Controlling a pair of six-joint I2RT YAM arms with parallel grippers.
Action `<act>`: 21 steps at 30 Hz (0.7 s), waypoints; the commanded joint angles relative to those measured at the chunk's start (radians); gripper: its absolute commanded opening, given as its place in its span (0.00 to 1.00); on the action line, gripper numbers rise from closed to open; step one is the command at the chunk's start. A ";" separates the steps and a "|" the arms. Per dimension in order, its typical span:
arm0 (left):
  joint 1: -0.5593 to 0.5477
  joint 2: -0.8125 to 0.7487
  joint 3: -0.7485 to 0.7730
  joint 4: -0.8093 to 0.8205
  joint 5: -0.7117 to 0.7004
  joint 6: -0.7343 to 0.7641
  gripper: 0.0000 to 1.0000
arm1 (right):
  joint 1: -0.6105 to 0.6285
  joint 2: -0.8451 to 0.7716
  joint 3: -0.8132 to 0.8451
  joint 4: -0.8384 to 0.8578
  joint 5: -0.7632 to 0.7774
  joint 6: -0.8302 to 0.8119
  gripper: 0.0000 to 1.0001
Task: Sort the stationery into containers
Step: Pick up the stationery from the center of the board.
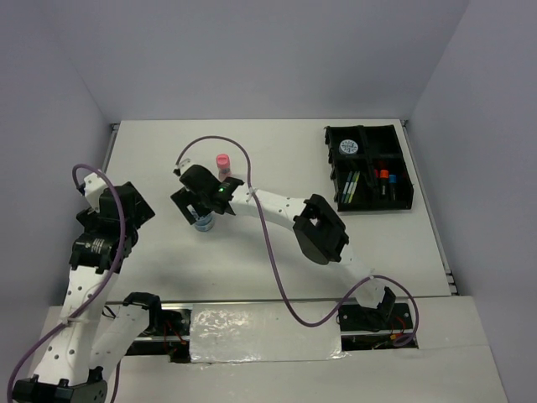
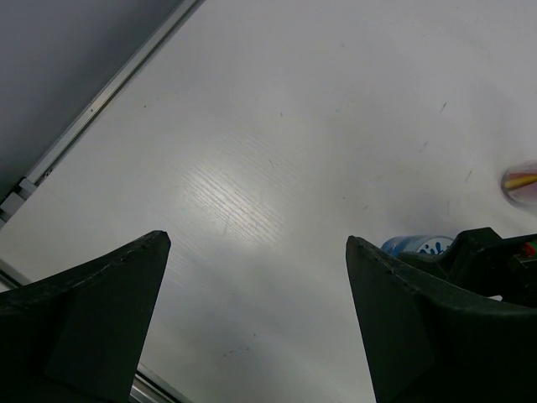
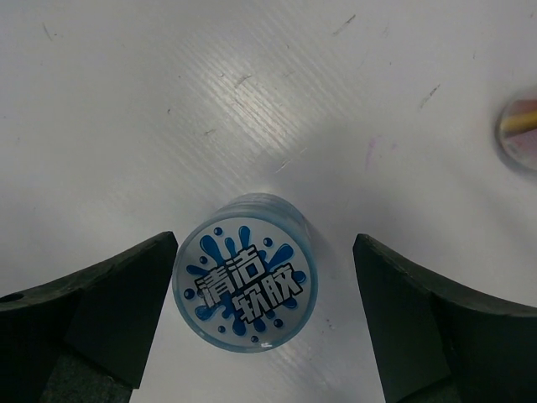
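Note:
A round blue-white patterned tub point(image 3: 245, 277) stands upright on the white table, between the open fingers of my right gripper point(image 3: 264, 243). The left finger is close beside it and the right finger stands apart. In the top view the right gripper point(image 1: 200, 208) hangs over this tub point(image 1: 204, 223). A pink bottle point(image 1: 223, 160) stands just behind it and shows at the right edge of the right wrist view point(image 3: 520, 134). The black organiser tray point(image 1: 404, 180) at the far right holds a second tub point(image 1: 349, 148), pale pens point(image 1: 352, 186) and highlighters point(image 1: 384, 178). My left gripper point(image 2: 256, 239) is open and empty over bare table.
The left gripper point(image 1: 134, 206) hovers near the table's left side. A purple cable point(image 1: 268, 243) trails along the right arm across the table's middle. The left wrist view catches the tub point(image 2: 419, 246) and the right gripper's black body point(image 2: 495, 252) at its right.

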 commanded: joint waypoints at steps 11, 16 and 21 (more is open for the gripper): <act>-0.008 -0.016 -0.003 0.048 0.034 0.039 0.99 | 0.010 -0.046 -0.045 -0.049 -0.060 -0.011 0.80; -0.011 -0.022 -0.003 0.051 0.035 0.042 0.99 | 0.013 -0.094 -0.102 -0.030 -0.056 -0.008 0.50; -0.013 -0.027 -0.007 0.054 0.040 0.046 0.99 | 0.004 -0.295 -0.215 0.074 -0.151 -0.028 0.30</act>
